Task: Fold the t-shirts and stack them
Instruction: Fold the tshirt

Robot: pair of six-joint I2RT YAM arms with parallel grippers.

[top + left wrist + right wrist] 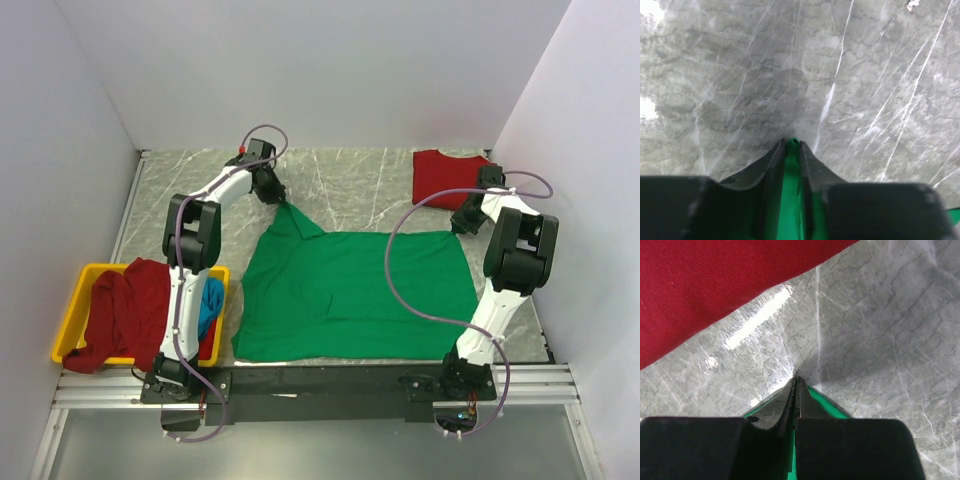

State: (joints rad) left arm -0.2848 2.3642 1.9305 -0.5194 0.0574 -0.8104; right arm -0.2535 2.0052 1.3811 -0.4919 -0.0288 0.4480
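Both claws gripped cloth: the left claw (792, 146) was clamped on the far-left corner of the green shirt (350, 290), and the right claw (796, 382) was shut on its far-right corner. That shirt lay spread on the counter (350, 185), folded in half. One red shirt (445, 175) sat folded far right. The dark red and blue shirts (130, 305) waited in the yellow bin (75, 310), near left.

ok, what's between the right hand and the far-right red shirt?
Bare marble tabletop, in the right wrist view: nothing between the red t-shirt and the right hand, shut on the green t-shirt.
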